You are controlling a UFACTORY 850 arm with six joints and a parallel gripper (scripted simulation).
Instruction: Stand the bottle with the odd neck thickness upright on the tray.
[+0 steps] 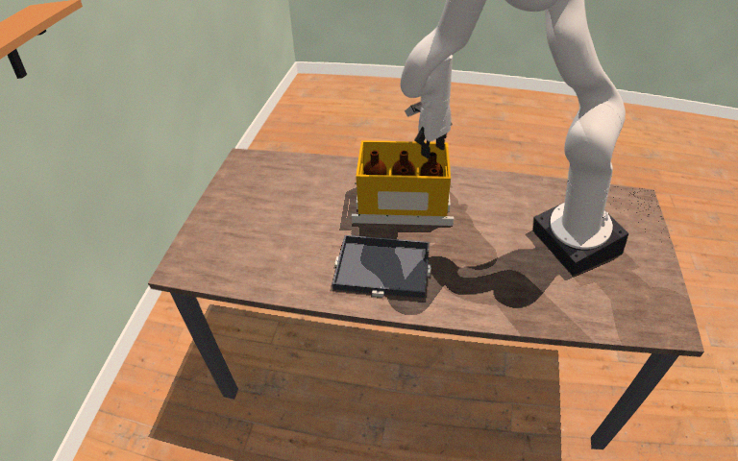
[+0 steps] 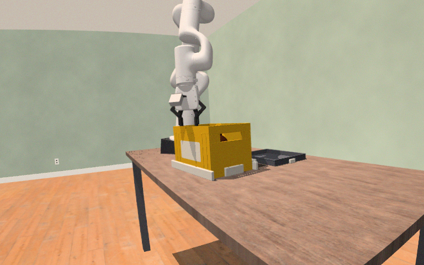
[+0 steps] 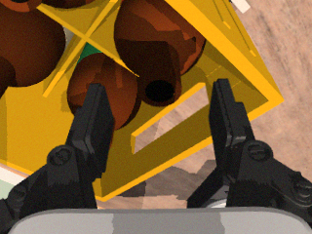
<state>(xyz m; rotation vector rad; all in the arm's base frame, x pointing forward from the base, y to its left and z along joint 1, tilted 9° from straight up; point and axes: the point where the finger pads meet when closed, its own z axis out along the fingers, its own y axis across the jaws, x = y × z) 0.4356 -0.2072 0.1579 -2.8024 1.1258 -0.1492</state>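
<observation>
The yellow crate [image 1: 365, 195] [image 2: 231, 156] [image 3: 119, 168] stands level on the table. Brown bottles stand in it: three necks show in the back row, and two mouths show in the front row, middle and right. My gripper [image 1: 433, 150] [image 2: 188, 123] [image 3: 159, 99] is open, pointing down at the crate's right end. In the wrist view a bottle [image 3: 160, 91] has its mouth between the spread fingers, touched by neither as far as I can see. Another bottle [image 3: 102, 80] lies partly behind the left finger. The dark tray [image 1: 353, 266] [image 2: 265, 159] is level and empty. Neck widths cannot be told.
A pale rail [image 1: 403, 220] [image 2: 192, 170] runs along the crate's foot. Small pale blocks, one at the front [image 1: 378, 293], sit against the tray. Crate walls and dividers [image 3: 88, 38] stand close around the bottles. The robot's black base [image 1: 577, 259] is at the table's right.
</observation>
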